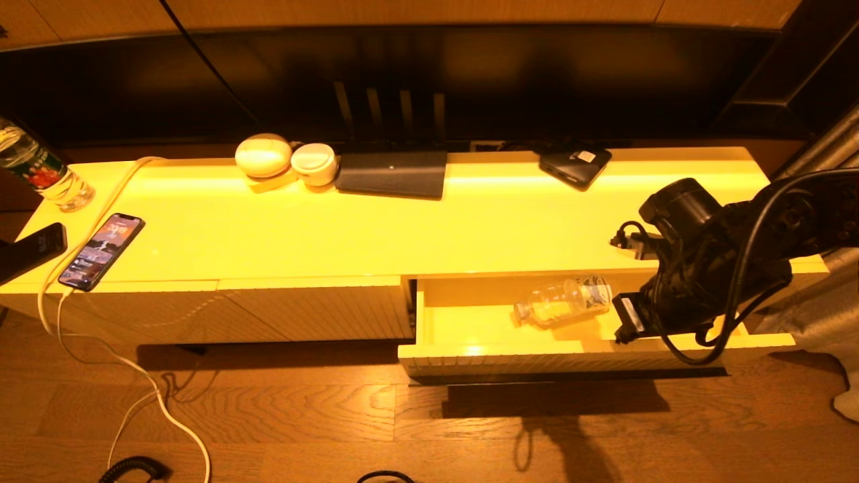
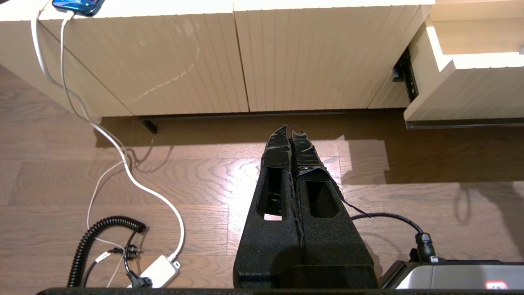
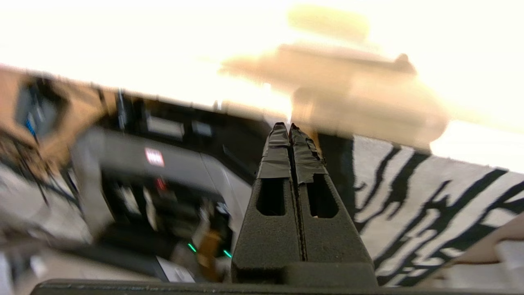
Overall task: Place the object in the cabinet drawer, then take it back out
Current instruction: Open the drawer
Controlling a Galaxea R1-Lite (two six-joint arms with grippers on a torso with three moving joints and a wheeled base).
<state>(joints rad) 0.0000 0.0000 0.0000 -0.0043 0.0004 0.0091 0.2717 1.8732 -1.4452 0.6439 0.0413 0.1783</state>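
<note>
The cabinet drawer (image 1: 463, 325) stands pulled out at the right of the pale-yellow cabinet, and its ribbed front (image 2: 470, 94) also shows in the left wrist view. The clear water bottle (image 1: 564, 300) lies on its side inside the drawer, cap toward the left, with nothing holding it. My right arm (image 1: 704, 268) hangs over the drawer's right end, just right of the bottle. Its gripper (image 3: 290, 126) is shut and empty, pointing down into the drawer. My left gripper (image 2: 290, 129) is shut and empty, low over the wooden floor in front of the closed ribbed panels.
On the cabinet top are a bottle with a green-and-red label (image 1: 40, 171), two phones (image 1: 102, 250) (image 1: 30, 251), two round white items (image 1: 263, 155), a dark pad (image 1: 392, 173) and a black device (image 1: 575, 164). White and coiled black cables (image 2: 123, 164) trail on the floor.
</note>
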